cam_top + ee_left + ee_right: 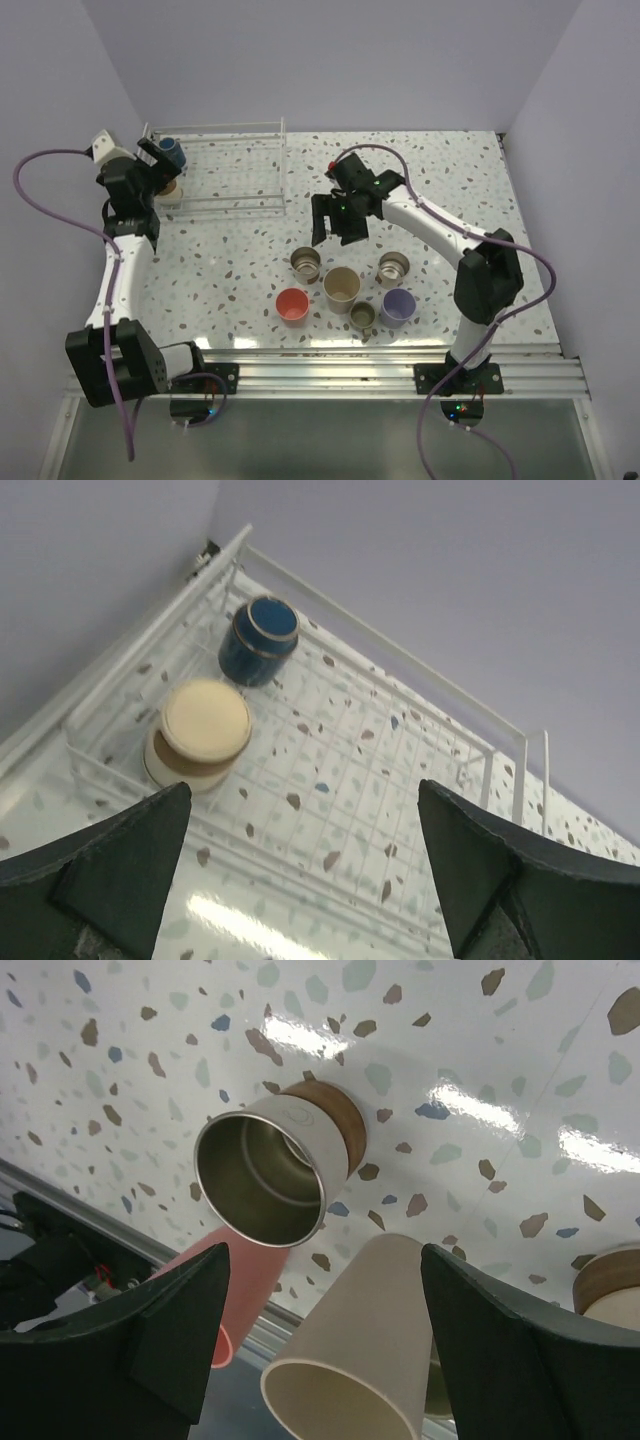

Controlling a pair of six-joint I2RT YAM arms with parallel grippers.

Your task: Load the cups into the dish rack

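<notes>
The left hand (305,795) hangs over the left end of the dish rack (283,140), fingers spread wide, holding and touching nothing. Ahead of it, in the rack's far left corner, stand a dark blue cup (258,640) and, just nearer, a cream cup with a brown band (197,735), both clear of the fingers.

Right of the rack, the right hand (325,1250) hovers above the table (230,250), fingers apart and gripping nothing. Below it stand the red cup (292,304), a steel-lined cup (270,1170) and the beige cup (350,1350), which shows between the fingers, untouched. Further right stand the olive cup (363,315), a second steel-lined cup (393,266) and the lavender cup (398,305).
</notes>
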